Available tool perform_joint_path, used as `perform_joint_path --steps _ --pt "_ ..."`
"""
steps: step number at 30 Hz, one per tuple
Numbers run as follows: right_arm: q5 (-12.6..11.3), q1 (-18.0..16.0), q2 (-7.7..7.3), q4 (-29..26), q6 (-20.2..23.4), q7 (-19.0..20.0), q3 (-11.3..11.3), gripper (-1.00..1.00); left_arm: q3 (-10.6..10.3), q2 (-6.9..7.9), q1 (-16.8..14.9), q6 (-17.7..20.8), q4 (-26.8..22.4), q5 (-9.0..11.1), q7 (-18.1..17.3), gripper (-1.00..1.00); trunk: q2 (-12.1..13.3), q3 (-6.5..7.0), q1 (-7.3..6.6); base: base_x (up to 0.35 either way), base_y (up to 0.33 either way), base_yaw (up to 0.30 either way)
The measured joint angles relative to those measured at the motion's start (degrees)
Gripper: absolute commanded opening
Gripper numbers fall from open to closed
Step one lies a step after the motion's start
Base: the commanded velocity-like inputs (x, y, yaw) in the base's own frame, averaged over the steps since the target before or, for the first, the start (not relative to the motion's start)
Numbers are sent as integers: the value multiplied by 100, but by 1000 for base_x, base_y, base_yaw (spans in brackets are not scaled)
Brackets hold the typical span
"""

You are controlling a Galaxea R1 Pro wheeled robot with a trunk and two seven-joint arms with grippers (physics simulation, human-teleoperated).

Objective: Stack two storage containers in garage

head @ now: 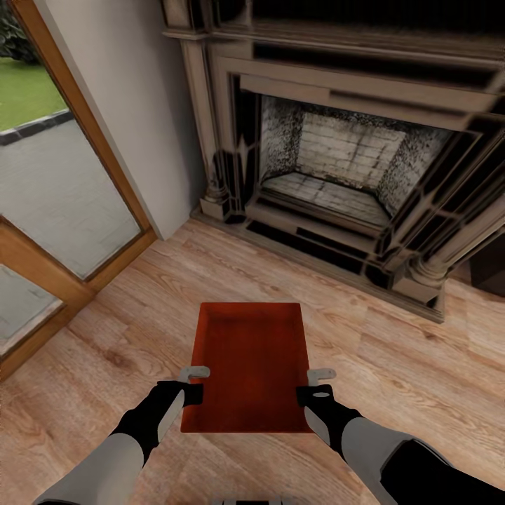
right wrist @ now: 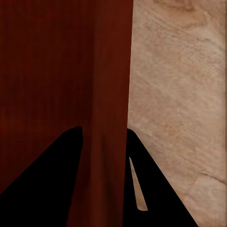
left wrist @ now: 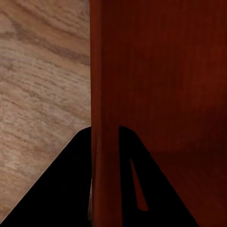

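The red-orange storage container [head: 251, 365] sat level in front of the robot, above the light wood plank floor [head: 393, 372] of the living room, well short of the ornate dark fireplace [head: 337, 175]. The left pincer [head: 194, 382] was clamped on the container's left long wall, one finger [left wrist: 61, 189] outside and one inside, the wall pinched between them. The right pincer [head: 317, 386] gripped the right long wall the same way, dark finger [right wrist: 156, 189] on the outer side. A wood-framed glass door [head: 63, 231] stood at the left, pavement and grass beyond.
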Motion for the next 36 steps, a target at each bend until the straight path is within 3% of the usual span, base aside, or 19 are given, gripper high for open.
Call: perform_joint_path --steps 36 --pt "25 7 8 9 -11 3 -30 -100 -14 7 2 1 2 17 7 -100 1444 646 -791 0 0 0"
